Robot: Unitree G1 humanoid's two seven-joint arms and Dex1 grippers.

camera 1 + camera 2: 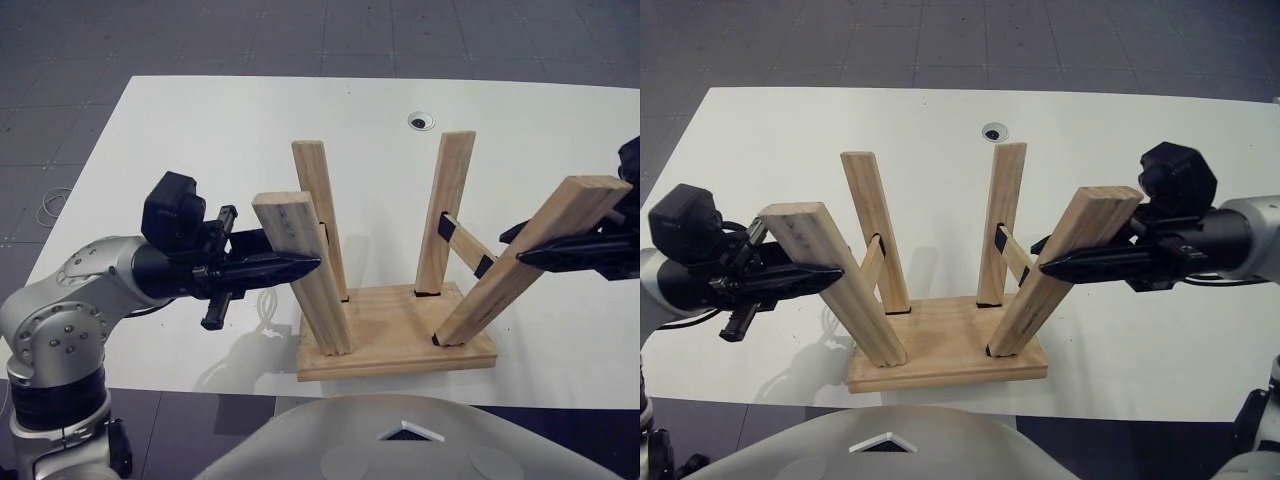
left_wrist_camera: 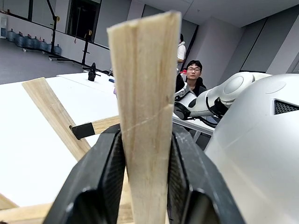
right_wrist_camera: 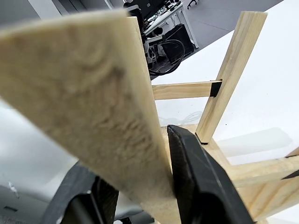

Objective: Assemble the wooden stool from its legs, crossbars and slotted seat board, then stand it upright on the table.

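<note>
Stool, wooden, inverted, at near edge of table (image 1: 200, 140). Seat board (image 1: 395, 345) x1, flat on table, nearest item. Legs x4, all seated in board, ends up. Near-left leg (image 1: 325, 300) leans up and left, clamped by left gripper (image 1: 305, 265). Near-right leg (image 1: 480, 300) leans up and right, clamped by right gripper (image 1: 1050, 267). Each arm on its nearer leg; likely next: straighten these legs. Crossbars x2 seen: left (image 1: 872, 262), right (image 1: 468, 250). Far-left leg (image 1: 320, 200), far-right leg (image 1: 447, 200) beyond, ungripped.
</note>
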